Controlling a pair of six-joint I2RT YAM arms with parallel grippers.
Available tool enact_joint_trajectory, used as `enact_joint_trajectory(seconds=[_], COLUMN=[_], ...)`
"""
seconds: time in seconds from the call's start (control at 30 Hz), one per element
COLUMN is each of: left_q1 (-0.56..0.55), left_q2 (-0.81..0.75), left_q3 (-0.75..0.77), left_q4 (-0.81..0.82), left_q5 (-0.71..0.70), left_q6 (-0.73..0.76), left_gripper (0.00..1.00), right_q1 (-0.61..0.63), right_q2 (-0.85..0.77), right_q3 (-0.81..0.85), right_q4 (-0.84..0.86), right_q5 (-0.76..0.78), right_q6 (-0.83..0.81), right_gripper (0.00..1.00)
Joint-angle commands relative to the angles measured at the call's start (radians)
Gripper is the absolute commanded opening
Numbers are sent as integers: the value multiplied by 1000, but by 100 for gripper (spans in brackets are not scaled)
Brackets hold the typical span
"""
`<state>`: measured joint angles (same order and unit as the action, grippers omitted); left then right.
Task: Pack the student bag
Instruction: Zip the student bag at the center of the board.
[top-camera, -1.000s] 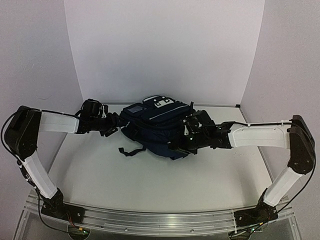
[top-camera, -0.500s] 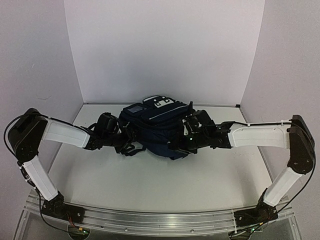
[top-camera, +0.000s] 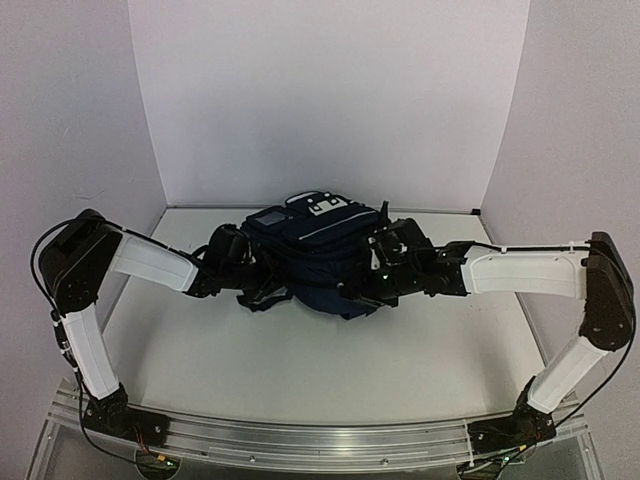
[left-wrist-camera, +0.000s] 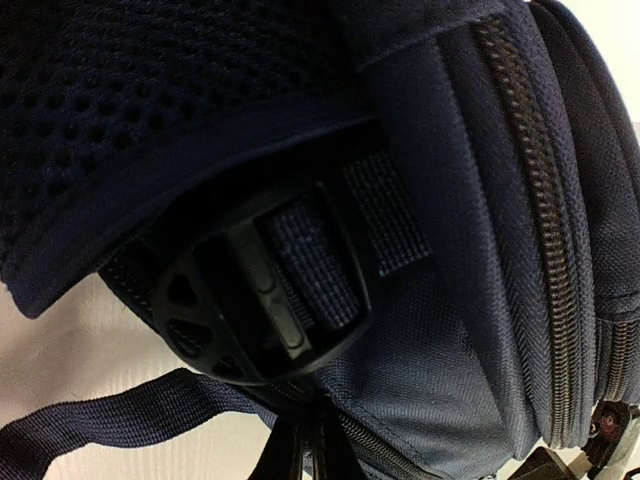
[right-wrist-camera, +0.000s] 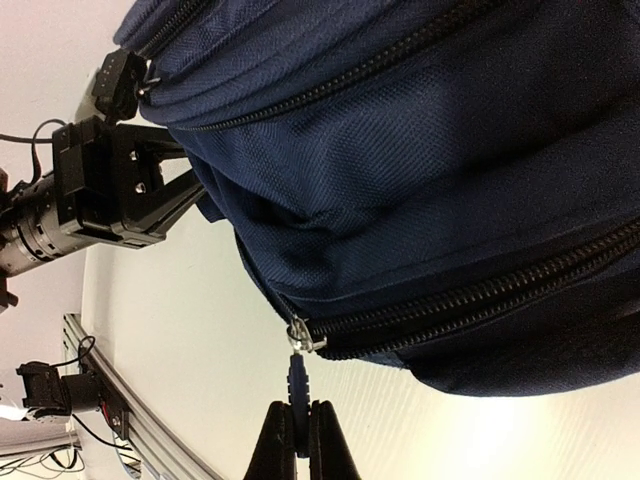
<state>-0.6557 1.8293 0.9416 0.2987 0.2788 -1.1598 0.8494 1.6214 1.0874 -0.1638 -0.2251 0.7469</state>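
1. Jaws first: the right jaws, on your right arm (top-camera: 520, 272), are closed on the little blue zip pull (right-wrist-camera: 295, 372) at the end of the lower zip (right-wrist-camera: 450, 300).
2. The left jaws, on your left arm (top-camera: 150, 265), are closed too. They press on the other side of the bag, near the black buckle (left-wrist-camera: 255, 300). You cannot tell if any cloth is caught between them.
3. The student bag (top-camera: 310, 250) lies at the far middle of the bench (top-camera: 300, 360), between your two arms.
4. The zip pull is thin. If you tug fast or sideways, it may slip out of the right jaws.
5. If the left jaws hold nothing, the whole bag may slide along with your pull, and the zip will not run.
6. The loose strap (left-wrist-camera: 100, 425) lies close to the left jaws. It could catch and drag.
7. The zip bends round a corner. It may jam on the cloth there.
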Motion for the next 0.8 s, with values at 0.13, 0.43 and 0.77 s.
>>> enact_joint_trajectory(seconds=[0.13,0.43,0.77], left_q1=[56,257,421], left_q2=[-100,-277,-329], left_q3=[-106,-252,-203], left_q4=[-5,-99,-258], left_q5=[-44,54,145], left_q6=[34,173,388], left_gripper=[0,0,0], right_q1=[-63,-182,-283], right_q2=[-84,-49,-8], right_q3=[36,11,12], right_q4=[-171,-183,-178], right_q5=[29,-121,-56], right_q6=[9,-56,-116], right_gripper=[0,0,0])
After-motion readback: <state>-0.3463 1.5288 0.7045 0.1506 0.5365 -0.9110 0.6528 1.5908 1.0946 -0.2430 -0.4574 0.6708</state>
